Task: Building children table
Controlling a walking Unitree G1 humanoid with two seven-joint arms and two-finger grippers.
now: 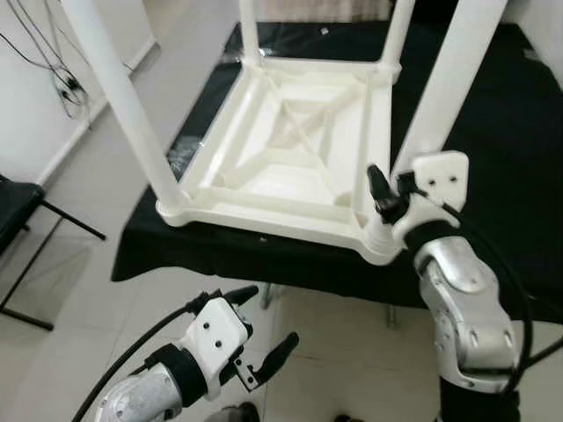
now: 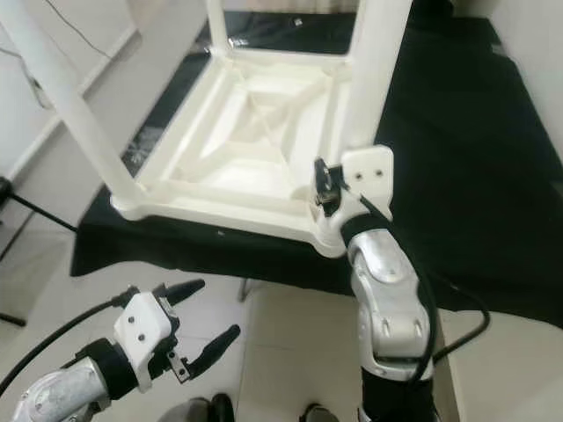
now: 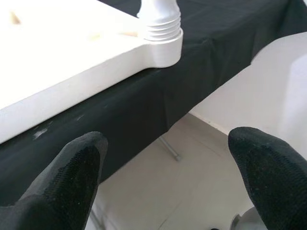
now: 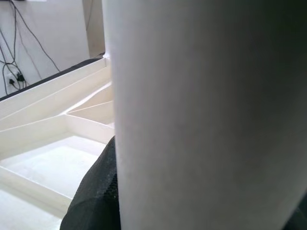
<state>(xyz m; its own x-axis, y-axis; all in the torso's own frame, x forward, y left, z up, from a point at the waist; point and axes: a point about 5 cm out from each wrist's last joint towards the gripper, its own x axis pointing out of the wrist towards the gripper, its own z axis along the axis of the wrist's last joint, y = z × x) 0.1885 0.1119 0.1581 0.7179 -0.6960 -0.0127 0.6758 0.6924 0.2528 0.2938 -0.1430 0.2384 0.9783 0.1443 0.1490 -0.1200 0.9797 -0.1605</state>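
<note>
1. nearest the head camera, the left gripper [image 1: 264, 323] was held at about table height over the tiled floor [image 1: 334, 343], in front of the work surface and short of its edge.
2. its two black fingers [image 3: 72, 177] were spread wide apart, and nothing was held between them.
3. the left forearm was angled up from the lower left, with a black cable looped beside it.
4. in the left wrist view, the fingers were pointed toward the near right corner of the upturned tabletop, where a threaded leg base [image 3: 160, 26] was seated in its socket.
5. the white children's table [image 1: 290, 141] was laid upside down on a black cloth [image 1: 510, 132], its ribbed underside turned upward and its legs raised.
6. four legs were seen standing at the corners, the near left leg [image 1: 119, 97] leaning toward the camera.
7. the right arm [image 1: 466, 308] was raised nearly upright from below, its silver forearm in front of the cloth's edge.
8. the right gripper [image 1: 400, 189] was set at the base of the near right leg [image 1: 449, 79], just above that corner of the tabletop.
9. the right fingers were closed around that leg; in the right wrist view a black finger [image 4: 96, 191] was pressed against the white tube.
10. a black stand [image 1: 22, 220] was seen at the far left, by the wall.
</note>
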